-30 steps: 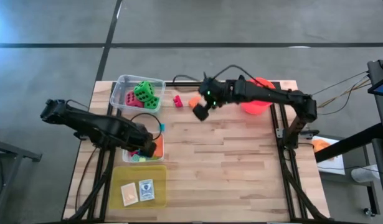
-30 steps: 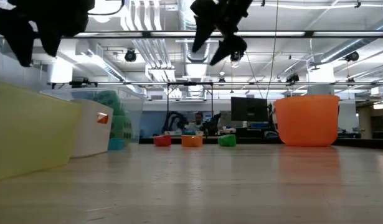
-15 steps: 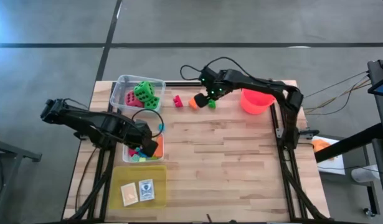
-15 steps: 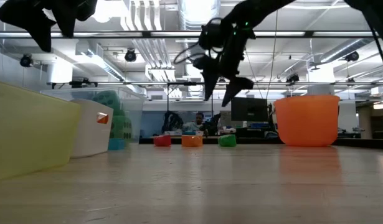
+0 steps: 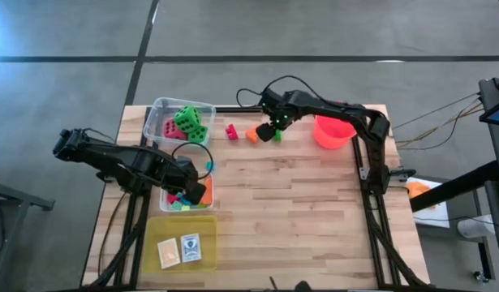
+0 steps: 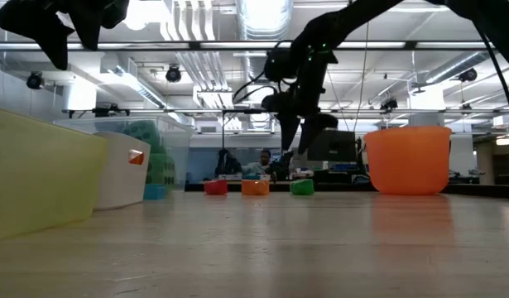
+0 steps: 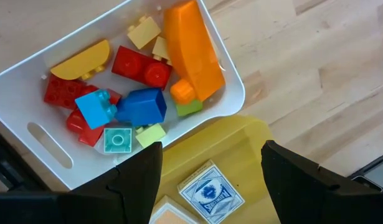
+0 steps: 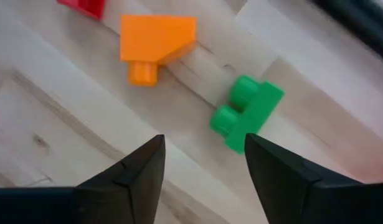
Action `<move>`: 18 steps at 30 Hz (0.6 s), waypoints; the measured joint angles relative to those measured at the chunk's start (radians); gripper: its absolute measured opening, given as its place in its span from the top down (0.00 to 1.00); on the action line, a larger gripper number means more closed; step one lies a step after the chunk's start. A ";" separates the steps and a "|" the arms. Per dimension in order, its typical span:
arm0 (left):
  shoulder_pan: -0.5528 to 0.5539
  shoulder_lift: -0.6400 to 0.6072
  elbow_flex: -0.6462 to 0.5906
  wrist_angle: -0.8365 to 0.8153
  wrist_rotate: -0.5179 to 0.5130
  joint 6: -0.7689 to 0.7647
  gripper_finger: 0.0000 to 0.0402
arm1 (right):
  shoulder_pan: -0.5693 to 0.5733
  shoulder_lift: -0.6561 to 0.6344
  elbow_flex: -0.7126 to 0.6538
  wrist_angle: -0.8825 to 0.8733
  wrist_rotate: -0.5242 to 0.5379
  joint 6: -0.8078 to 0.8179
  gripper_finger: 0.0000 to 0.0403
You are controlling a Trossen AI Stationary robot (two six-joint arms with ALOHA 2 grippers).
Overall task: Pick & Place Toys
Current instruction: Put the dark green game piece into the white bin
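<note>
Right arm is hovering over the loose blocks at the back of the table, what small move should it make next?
Probably shift sideways and lower: the right gripper hangs open above bare wood, with the green studded plastic block just off its centreline and the orange plastic block farther away.

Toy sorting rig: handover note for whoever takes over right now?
Right end effector: open, empty, above the green block at the table's far edge.
Left end effector: open, empty, hovering over the white tub of blocks and the yellow tray.
Loose on the table: green block, orange block, pink-red block, light-blue block.
Done: dice in the clear tub, mixed blocks in the white tub, cards in the yellow tray.
Left: the four loose blocks.
</note>
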 joint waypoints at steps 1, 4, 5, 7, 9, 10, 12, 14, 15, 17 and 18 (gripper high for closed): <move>0.000 0.000 0.000 0.000 0.000 0.000 0.35 | 0.000 -0.011 0.000 0.000 0.004 0.000 0.48; 0.000 0.000 0.000 0.000 0.000 0.000 0.35 | 0.002 -0.034 0.001 0.000 0.004 -0.004 0.51; 0.000 0.000 0.000 0.000 0.000 0.000 0.35 | 0.002 -0.038 0.000 0.001 0.003 -0.012 0.52; 0.000 0.000 0.000 0.000 0.000 0.000 0.35 | 0.001 -0.045 0.000 0.000 0.003 -0.018 0.54; 0.000 0.000 0.000 0.000 0.000 0.000 0.35 | -0.001 -0.050 0.000 -0.007 0.002 -0.019 0.55; 0.000 0.000 0.000 0.000 0.000 0.000 0.35 | -0.002 -0.050 0.000 -0.010 0.002 -0.016 0.55; 0.000 0.000 0.000 0.000 0.000 0.000 0.35 | -0.003 -0.050 -0.002 -0.011 0.002 0.000 0.55; 0.000 0.000 0.000 0.000 0.000 0.000 0.35 | -0.003 -0.050 -0.004 -0.011 0.002 -0.001 0.55; 0.000 0.000 0.000 0.000 0.000 0.000 0.35 | -0.002 -0.050 -0.004 -0.010 0.002 -0.011 0.55; 0.000 0.000 0.000 0.000 0.000 0.000 0.35 | -0.002 -0.050 -0.004 -0.010 0.003 -0.044 0.55; 0.000 0.000 0.000 0.000 0.000 0.000 0.35 | -0.002 -0.050 -0.004 -0.009 0.003 -0.055 0.55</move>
